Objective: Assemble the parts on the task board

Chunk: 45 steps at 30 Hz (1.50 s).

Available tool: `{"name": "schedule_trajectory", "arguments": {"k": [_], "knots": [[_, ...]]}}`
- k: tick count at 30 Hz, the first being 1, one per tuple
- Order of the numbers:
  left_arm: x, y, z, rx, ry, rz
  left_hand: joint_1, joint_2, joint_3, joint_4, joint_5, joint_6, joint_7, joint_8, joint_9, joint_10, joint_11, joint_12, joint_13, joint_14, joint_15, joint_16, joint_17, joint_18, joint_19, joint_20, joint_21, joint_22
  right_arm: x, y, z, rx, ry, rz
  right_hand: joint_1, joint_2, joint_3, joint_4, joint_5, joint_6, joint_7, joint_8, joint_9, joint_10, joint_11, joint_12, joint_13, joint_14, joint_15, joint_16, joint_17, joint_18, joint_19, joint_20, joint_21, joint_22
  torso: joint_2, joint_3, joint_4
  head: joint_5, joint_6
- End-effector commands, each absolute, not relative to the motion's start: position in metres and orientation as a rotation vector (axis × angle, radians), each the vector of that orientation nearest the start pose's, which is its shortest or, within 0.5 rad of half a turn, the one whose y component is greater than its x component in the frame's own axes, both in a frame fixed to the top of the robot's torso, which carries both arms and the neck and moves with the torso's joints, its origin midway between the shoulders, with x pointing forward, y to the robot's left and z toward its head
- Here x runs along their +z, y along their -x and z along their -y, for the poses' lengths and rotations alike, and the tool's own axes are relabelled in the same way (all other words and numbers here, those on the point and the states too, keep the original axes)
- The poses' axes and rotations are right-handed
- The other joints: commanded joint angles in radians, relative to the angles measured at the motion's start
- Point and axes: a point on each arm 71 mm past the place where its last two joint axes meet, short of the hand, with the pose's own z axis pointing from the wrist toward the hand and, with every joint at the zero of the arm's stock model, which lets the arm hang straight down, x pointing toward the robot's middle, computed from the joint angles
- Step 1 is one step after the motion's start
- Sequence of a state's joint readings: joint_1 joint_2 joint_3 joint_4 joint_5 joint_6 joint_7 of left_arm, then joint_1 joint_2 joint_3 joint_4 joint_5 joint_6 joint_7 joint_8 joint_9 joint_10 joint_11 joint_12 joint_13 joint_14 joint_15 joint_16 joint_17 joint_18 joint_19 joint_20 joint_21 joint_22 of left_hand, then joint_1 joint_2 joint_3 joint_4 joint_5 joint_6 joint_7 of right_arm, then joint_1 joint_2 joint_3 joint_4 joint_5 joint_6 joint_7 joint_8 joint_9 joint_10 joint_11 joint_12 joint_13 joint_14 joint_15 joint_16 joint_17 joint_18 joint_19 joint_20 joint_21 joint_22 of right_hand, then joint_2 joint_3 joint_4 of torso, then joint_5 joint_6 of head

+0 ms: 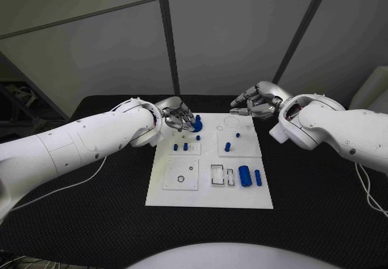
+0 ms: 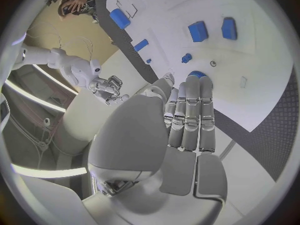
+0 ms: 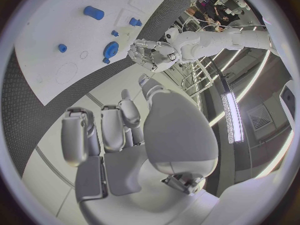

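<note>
The white task board lies in the middle of the black table. My left hand hovers over its far left corner, fingers straight and side by side, their tips at a round blue part; whether they touch it I cannot tell. It holds nothing. My right hand hangs above the far right corner with fingers loosely bent and apart, nothing in them. Small blue pegs stand mid-board. A thick blue cylinder and a thin one lie near the right edge.
Black cloth covers the table on every side of the board. A white cable trails across the left of the table. Grey wall panels stand behind the far edge.
</note>
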State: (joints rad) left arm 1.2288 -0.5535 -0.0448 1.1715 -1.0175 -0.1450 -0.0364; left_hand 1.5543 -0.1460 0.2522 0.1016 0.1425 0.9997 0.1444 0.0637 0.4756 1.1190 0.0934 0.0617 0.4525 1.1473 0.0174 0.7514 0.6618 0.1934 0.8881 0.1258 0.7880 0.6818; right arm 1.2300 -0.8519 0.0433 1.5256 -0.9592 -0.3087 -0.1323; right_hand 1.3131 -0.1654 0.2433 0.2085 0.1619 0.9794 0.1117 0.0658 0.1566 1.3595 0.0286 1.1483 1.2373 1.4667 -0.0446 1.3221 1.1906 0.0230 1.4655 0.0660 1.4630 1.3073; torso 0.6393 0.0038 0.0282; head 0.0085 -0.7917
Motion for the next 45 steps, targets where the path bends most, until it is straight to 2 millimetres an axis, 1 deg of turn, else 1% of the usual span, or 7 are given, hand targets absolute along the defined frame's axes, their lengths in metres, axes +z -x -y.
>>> {"name": "schedule_trajectory", "arguments": {"k": [1, 7, 11, 16, 21, 31, 45], "knots": [[-0.198, -0.544, -0.139, -0.850, -0.069, -1.761, -0.013, -0.022, 0.023, -0.017, -0.005, 0.010, 0.000, -0.002, -0.056, 0.003, 0.002, 0.002, -0.100, 0.027, -0.003, 0.014, -0.009, -0.015, 0.013, 0.002, 0.022, 0.018, -0.145, -0.503, 0.209, 0.881, -0.346, -1.705, -0.005, 0.002, -0.001, 0.004, 0.004, 0.005, 0.000, 0.000, 0.002, 0.000, -0.001, -0.002, -0.001, 0.025, -0.002, -0.002, 0.000, 0.009, 0.031, -0.001, 0.002, 0.146, 0.000, -0.0001, 0.0007, -0.004, 0.000], [-0.209, -0.543, -0.129, -0.777, -0.204, -1.794, -0.043, -0.033, 0.040, -0.037, -0.010, 0.017, -0.001, -0.001, -0.119, 0.012, -0.001, 0.003, -0.200, 0.064, -0.004, 0.057, -0.007, -0.012, 0.035, -0.002, 0.046, 0.038, -0.145, -0.502, 0.207, 0.883, -0.338, -1.705, -0.005, 0.002, -0.001, 0.004, 0.004, 0.005, 0.000, 0.000, 0.002, 0.000, -0.001, -0.002, -0.001, 0.025, -0.002, -0.002, 0.000, 0.009, 0.031, -0.001, 0.002, 0.146, 0.000, -0.0009, 0.0000, -0.006, -0.001], [-0.215, -0.544, -0.125, -0.750, -0.239, -1.806, -0.054, -0.039, 0.041, -0.045, -0.010, 0.019, 0.000, -0.001, -0.139, 0.016, 0.000, 0.004, -0.229, 0.075, -0.004, 0.076, -0.005, -0.012, 0.043, -0.001, 0.053, 0.044, -0.145, -0.502, 0.207, 0.882, -0.332, -1.704, -0.004, 0.002, 0.000, 0.004, 0.005, 0.005, 0.000, 0.000, 0.002, 0.000, -0.001, -0.002, -0.001, 0.026, -0.002, -0.001, 0.001, 0.009, 0.032, -0.001, 0.002, 0.147, -0.001, -0.0010, 0.0019, -0.008, -0.001], [-0.223, -0.546, -0.123, -0.725, -0.260, -1.840, -0.069, -0.042, 0.042, -0.053, -0.013, 0.023, 0.000, -0.001, -0.163, 0.017, -0.001, 0.006, -0.263, 0.093, -0.005, 0.117, 0.014, -0.011, 0.054, -0.002, 0.063, 0.052, -0.145, -0.502, 0.206, 0.882, -0.330, -1.705, -0.004, 0.002, 0.000, 0.004, 0.005, 0.005, 0.000, 0.000, 0.002, 0.000, -0.001, -0.002, -0.001, 0.026, -0.002, -0.001, 0.001, 0.009, 0.032, -0.001, 0.002, 0.147, -0.001, -0.0008, 0.0001, -0.009, -0.001], [-0.227, -0.547, -0.121, -0.711, -0.270, -1.861, -0.076, -0.041, 0.042, -0.056, -0.017, 0.023, -0.001, -0.001, -0.174, 0.016, -0.002, 0.006, -0.278, 0.094, -0.005, 0.120, -0.003, -0.011, 0.060, -0.003, 0.069, 0.057, -0.145, -0.502, 0.206, 0.882, -0.328, -1.705, -0.004, 0.002, 0.000, 0.004, 0.005, 0.005, 0.000, 0.000, 0.002, 0.000, -0.001, -0.002, -0.001, 0.026, -0.002, -0.001, 0.001, 0.009, 0.032, -0.001, 0.002, 0.147, -0.001, -0.0006, 0.0007, -0.010, -0.001], [-0.231, -0.549, -0.116, -0.702, -0.283, -1.873, -0.077, -0.029, 0.056, -0.068, -0.012, 0.033, -0.003, 0.001, -0.195, 0.025, -0.004, 0.010, -0.308, 0.128, -0.007, 0.200, 0.052, -0.011, 0.072, -0.005, 0.087, 0.072, -0.145, -0.502, 0.205, 0.884, -0.327, -1.705, -0.004, 0.002, 0.000, 0.004, 0.005, 0.005, 0.000, 0.000, 0.002, 0.000, -0.001, -0.002, -0.001, 0.026, -0.002, -0.001, 0.001, 0.009, 0.032, -0.001, 0.002, 0.147, 0.000, -0.0008, 0.0015, -0.011, -0.001], [-0.236, -0.548, -0.111, -0.703, -0.305, -1.898, -0.081, -0.015, 0.084, -0.084, -0.008, 0.053, -0.013, 0.002, -0.215, 0.042, -0.012, 0.014, -0.338, 0.158, -0.018, 0.282, 0.110, -0.011, 0.075, -0.015, 0.110, 0.093, -0.145, -0.502, 0.203, 0.886, -0.325, -1.707, -0.004, 0.002, 0.000, 0.004, 0.005, 0.005, 0.000, 0.000, 0.002, 0.000, -0.001, -0.002, -0.001, 0.026, -0.002, -0.001, 0.001, 0.009, 0.032, -0.001, 0.002, 0.147, -0.001, -0.0008, 0.0019, -0.012, -0.007]]}}
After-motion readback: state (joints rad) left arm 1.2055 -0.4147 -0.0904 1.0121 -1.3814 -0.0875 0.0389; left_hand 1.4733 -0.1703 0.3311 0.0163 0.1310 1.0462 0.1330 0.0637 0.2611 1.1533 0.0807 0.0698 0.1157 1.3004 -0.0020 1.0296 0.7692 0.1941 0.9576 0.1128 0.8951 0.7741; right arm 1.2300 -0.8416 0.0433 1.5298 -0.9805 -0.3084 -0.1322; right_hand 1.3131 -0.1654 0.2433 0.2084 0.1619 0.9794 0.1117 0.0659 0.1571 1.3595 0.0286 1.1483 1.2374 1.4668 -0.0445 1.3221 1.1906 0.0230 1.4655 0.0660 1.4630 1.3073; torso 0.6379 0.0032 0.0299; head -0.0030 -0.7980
